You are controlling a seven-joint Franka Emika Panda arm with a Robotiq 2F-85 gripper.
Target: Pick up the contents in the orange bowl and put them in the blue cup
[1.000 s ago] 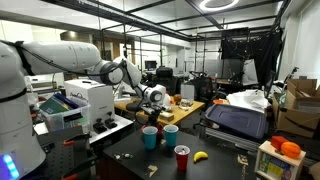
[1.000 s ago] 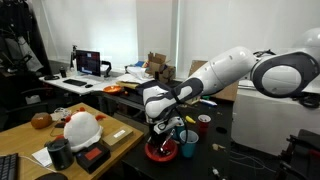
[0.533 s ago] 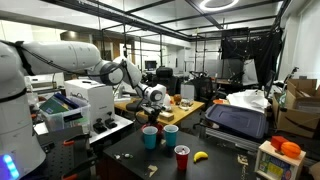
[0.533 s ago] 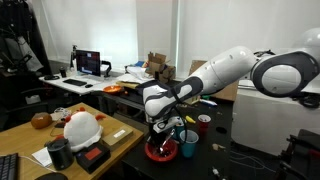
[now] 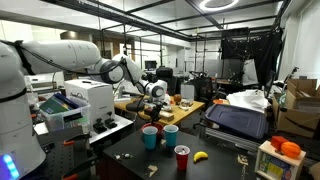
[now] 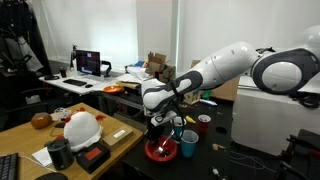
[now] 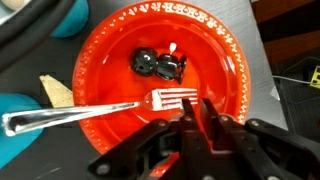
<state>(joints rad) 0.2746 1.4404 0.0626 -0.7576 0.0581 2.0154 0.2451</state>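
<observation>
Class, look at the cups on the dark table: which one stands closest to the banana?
The red cup. It stands right beside the banana, and it is the only red one. The blue cups stand farther from it.

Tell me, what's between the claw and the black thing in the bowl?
In the wrist view, a silver fork lies between the gripper and the black thing in the orange bowl.

arm [image 6: 215, 75]: outstretched, angled down | pincer [image 7: 199, 108]: jaws near together

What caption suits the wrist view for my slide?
Gripper above the orange bowl, with a fork and a small black thing inside.
</observation>
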